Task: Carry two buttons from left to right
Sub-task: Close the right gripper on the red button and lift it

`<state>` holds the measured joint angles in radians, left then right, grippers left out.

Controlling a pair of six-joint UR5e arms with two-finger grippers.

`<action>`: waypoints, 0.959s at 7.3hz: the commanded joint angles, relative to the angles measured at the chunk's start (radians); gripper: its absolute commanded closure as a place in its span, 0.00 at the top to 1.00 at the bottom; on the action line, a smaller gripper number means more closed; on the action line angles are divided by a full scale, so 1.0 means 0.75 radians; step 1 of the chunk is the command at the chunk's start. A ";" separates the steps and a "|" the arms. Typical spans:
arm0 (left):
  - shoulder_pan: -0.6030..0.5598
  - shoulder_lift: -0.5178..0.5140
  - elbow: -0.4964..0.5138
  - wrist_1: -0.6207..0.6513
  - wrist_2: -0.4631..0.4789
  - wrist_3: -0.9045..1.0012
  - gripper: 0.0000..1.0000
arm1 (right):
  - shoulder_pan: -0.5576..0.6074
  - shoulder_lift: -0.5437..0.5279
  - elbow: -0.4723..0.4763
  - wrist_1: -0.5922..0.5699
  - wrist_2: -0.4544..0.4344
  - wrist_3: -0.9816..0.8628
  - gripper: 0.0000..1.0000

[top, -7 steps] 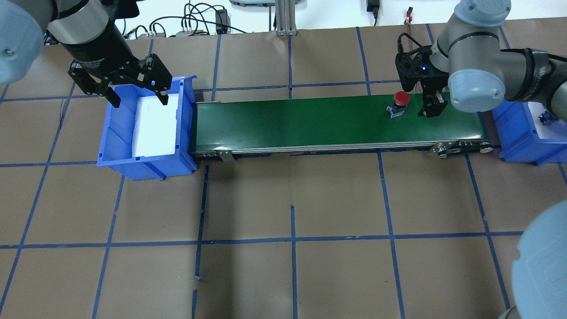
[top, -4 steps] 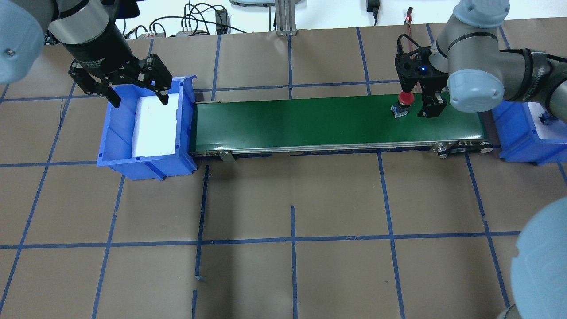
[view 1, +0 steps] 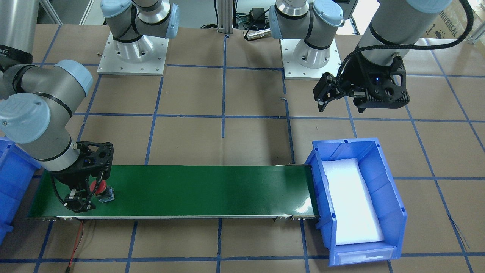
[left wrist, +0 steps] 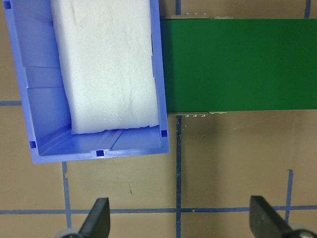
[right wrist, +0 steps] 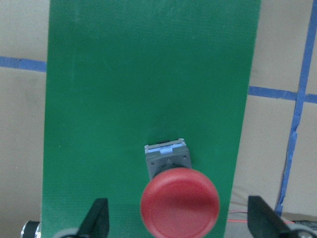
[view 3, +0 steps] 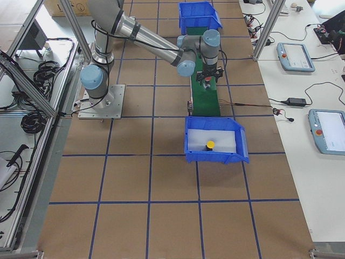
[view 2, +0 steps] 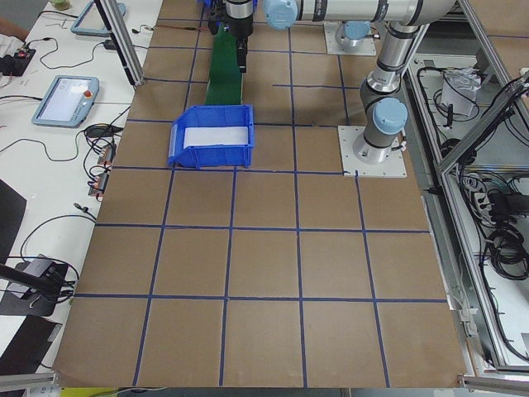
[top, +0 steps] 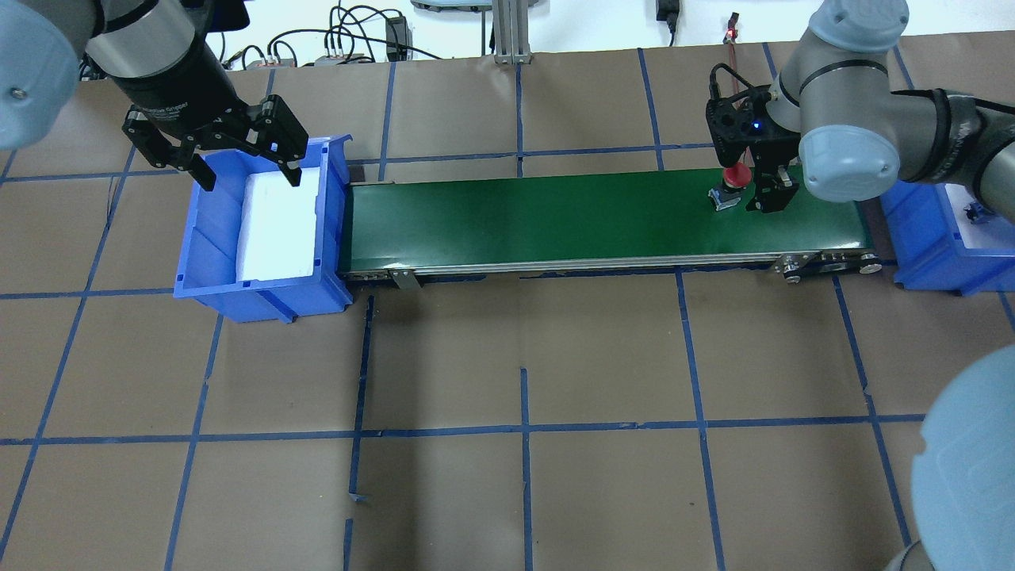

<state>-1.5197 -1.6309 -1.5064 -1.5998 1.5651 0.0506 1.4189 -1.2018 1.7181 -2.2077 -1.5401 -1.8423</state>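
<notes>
Carried a little further right along the green belt (top: 539, 222) since a second ago: red button (top: 731, 189), now in the upper right of the overhead view, between the fingers of the right gripper (right wrist: 179, 222). Fingers spread wide and held low over the belt, presumably to let the button ride in before closing. Not yet clamped, with gaps on both sides in the wrist view. Hard to tell from overhead, half hidden by the wrist.

Already down in the right bin (view 3: 240, 156), lower centre of the right-side view: yellow button (view 3: 210, 144).

Parked with fingers apart and nothing held, upper left: left gripper (top: 247, 173), over the left bin (top: 208, 266), only white foam (top: 277, 226) showing inside. Likely kept clear of the belt.
</notes>
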 commanded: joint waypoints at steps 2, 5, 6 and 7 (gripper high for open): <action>-0.001 -0.002 0.000 0.002 -0.001 -0.002 1.00 | -0.002 0.003 -0.002 -0.004 -0.008 -0.002 0.74; 0.003 -0.002 0.000 0.014 -0.001 0.000 1.00 | -0.012 0.001 -0.010 -0.030 -0.020 -0.012 0.08; 0.003 0.000 0.000 0.016 -0.001 0.000 1.00 | -0.016 -0.011 -0.016 -0.026 -0.025 -0.014 0.08; 0.003 0.000 0.000 0.016 -0.001 0.000 1.00 | -0.035 -0.021 -0.059 -0.020 -0.033 -0.014 0.08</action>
<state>-1.5176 -1.6312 -1.5064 -1.5882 1.5647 0.0504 1.4047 -1.2089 1.6998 -2.2265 -1.5588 -1.8522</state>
